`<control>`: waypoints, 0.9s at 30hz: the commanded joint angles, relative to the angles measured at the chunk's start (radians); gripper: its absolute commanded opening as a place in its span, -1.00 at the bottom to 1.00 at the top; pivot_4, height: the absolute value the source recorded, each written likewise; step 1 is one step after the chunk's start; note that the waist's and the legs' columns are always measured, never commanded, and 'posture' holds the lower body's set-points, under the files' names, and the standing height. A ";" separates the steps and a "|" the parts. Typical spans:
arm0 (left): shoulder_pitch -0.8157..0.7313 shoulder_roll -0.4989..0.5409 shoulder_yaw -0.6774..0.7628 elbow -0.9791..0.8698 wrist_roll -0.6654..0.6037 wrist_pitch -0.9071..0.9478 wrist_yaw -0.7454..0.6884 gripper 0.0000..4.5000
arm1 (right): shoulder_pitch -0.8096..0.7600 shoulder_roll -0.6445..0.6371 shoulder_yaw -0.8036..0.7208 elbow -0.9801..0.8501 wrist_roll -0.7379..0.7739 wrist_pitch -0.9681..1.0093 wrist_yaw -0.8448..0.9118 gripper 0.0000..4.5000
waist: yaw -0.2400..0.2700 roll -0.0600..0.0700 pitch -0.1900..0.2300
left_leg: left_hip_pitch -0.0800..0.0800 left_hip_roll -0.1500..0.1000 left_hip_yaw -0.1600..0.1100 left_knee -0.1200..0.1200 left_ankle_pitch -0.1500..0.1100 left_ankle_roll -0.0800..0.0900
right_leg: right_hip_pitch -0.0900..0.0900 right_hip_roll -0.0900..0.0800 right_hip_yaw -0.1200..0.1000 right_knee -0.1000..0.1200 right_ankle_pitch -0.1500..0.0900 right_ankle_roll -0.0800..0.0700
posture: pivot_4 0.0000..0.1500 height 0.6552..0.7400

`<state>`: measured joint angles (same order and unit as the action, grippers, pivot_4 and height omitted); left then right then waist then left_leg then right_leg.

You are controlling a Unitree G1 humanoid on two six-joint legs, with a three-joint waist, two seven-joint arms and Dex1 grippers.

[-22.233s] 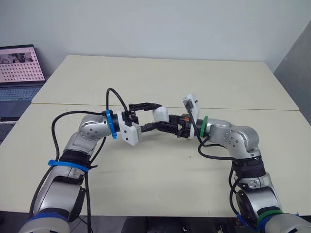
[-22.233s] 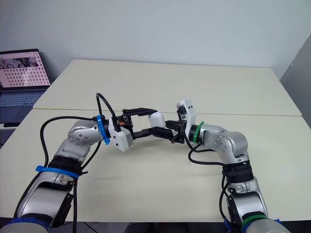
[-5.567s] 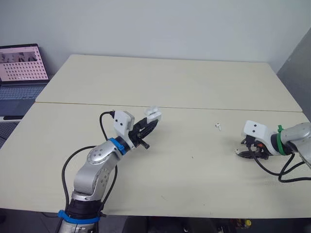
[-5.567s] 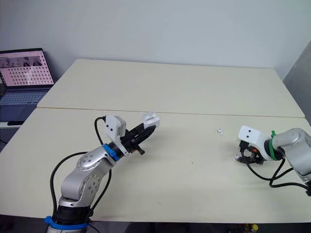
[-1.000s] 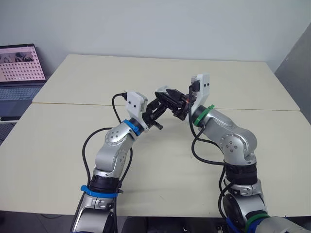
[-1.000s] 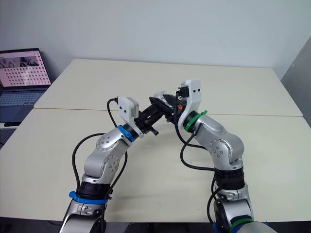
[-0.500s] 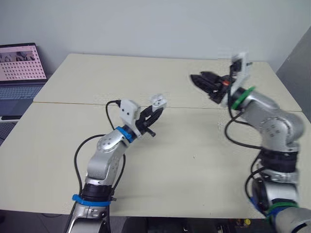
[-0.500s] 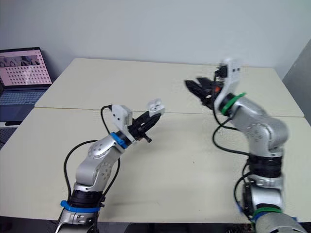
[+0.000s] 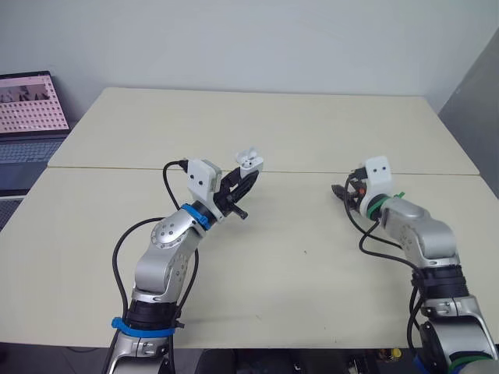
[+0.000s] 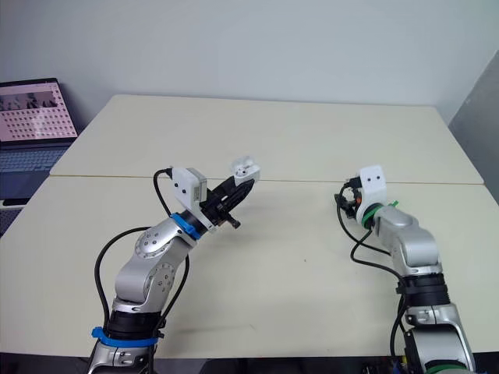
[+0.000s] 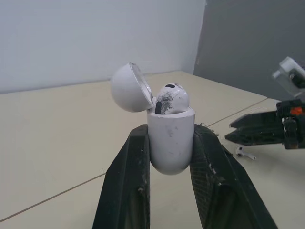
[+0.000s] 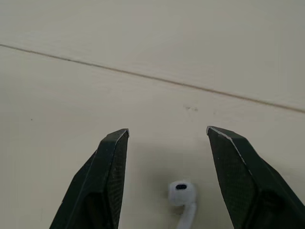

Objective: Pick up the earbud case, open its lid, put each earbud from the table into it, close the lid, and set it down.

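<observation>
The left gripper (image 9: 242,181) clamps the white case (image 11: 170,143) above the table (image 9: 296,132), left of centre. The lid (image 11: 126,88) stands open, one earbud (image 11: 171,93) seated inside. The right gripper (image 12: 167,131), fingers spread, hangs low toward the table's right edge, straddling a second earbud (image 12: 181,192).

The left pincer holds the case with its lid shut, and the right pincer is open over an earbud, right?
No: the left wrist view shows the lid open. The left pincer holds the case; the right pincer is open over an earbud.
</observation>
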<state>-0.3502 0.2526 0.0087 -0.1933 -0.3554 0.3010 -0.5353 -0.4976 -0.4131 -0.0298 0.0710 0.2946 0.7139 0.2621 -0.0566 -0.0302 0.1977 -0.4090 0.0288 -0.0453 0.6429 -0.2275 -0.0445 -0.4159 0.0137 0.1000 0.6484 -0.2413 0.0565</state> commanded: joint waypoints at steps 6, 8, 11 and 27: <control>-0.008 0.010 0.005 -0.049 -0.021 0.005 -0.003 -0.66 | 0.032 0.013 -0.022 -0.048 -0.055 0.006 -0.047 0.21 | 0.000 0.000 0.000 | 0.000 0.000 0.000 0.000 0.000 0.000 | 0.000 0.000 -0.001 0.000 0.000 0.000 | 1.00 1.00; -0.012 0.008 0.004 -0.046 -0.021 0.007 -0.002 -0.66 | 0.033 0.019 -0.029 -0.044 -0.055 0.013 -0.054 0.21 | 0.000 0.000 0.000 | 0.000 0.000 -0.001 0.000 0.000 0.000 | 0.000 0.000 -0.001 0.000 0.000 0.000 | 1.00 1.00; -0.017 0.009 0.006 -0.044 -0.021 0.009 -0.004 -0.66 | 0.040 0.024 -0.036 -0.052 -0.050 0.037 -0.056 0.21 | 0.000 0.000 0.000 | 0.000 0.000 -0.001 0.000 0.000 0.000 | 0.000 0.000 -0.001 0.000 0.000 0.000 | 1.00 1.00; -0.021 -0.005 -0.001 -0.044 -0.024 0.009 -0.003 -0.66 | 0.037 0.006 -0.043 -0.018 -0.053 0.055 -0.016 -0.83 | 0.000 0.000 0.000 | 0.000 0.000 -0.001 0.002 0.000 0.000 | 0.001 0.000 -0.001 0.001 0.000 0.000 | 1.00 1.00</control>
<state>-0.3549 0.2529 0.0076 -0.1948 -0.3589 0.3200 -0.5368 -0.4548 -0.3855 -0.0567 0.0458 0.2531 0.7636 0.2316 -0.0563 -0.0301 0.1975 -0.4088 0.0288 -0.0467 0.6450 -0.2274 -0.0445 -0.4144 0.0139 0.0988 0.6489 -0.2408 0.0571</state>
